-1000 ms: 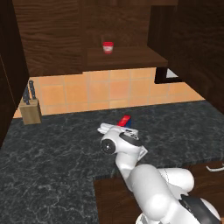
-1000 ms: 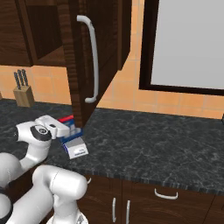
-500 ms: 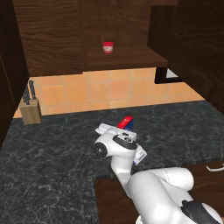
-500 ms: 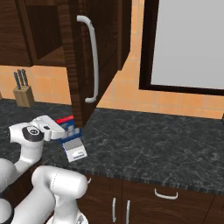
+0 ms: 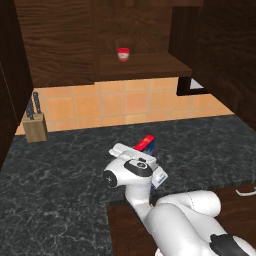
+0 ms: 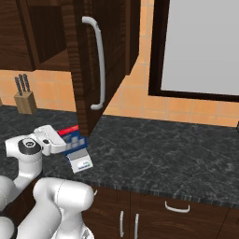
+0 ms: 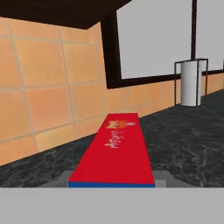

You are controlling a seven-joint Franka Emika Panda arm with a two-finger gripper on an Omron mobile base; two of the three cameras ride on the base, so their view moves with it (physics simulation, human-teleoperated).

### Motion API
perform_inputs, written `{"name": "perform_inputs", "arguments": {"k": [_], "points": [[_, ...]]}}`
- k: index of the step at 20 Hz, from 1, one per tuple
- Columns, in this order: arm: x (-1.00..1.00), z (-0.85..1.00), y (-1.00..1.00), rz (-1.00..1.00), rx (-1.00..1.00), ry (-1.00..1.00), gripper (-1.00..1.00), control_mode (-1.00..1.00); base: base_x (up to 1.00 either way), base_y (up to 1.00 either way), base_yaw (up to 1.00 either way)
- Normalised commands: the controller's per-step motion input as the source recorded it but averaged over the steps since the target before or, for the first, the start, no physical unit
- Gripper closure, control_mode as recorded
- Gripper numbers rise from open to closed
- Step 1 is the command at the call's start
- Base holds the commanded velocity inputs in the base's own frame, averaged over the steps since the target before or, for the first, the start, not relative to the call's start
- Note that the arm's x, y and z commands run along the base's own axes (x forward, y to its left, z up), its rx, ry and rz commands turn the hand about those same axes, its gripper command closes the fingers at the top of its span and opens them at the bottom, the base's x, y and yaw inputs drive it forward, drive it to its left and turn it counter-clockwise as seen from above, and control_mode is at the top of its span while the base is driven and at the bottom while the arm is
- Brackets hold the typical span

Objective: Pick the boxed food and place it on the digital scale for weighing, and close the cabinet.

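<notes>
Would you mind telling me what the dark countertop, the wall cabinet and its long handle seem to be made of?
The dark countertop looks like polished black stone, judging by its pale veining. The wall cabinet looks like dark brown wood or veneer with visible grain. Its long curved bar handle looks like satin metal, being pale silver with soft highlights.

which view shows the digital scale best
The right base view: the digital scale shows its white front panel under the boxed food. In the left base view the arm hides most of it.

Knife block [image 5: 35, 126] at nine o'clock on dark counter [image 5: 60, 175]. Red-and-white cup [image 5: 123, 54] at twelve o'clock on shelf [image 5: 145, 62].
</notes>
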Motion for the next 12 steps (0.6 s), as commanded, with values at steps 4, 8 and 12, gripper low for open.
{"name": "perform_inputs", "arguments": {"k": [4, 8, 12], "points": [[-0.01, 0.00, -0.01, -0.05, 0.00, 0.01, 1.00, -1.00, 0.00, 0.00, 0.00], [0.01, 0.00, -0.23, -0.01, 0.00, 0.00, 1.00, -1.00, 0.00, 0.00, 0.00], [0.01, -0.14, -0.06, 0.00, 0.00, 0.00, 1.00, -1.00, 0.00, 0.00, 0.00]]}}
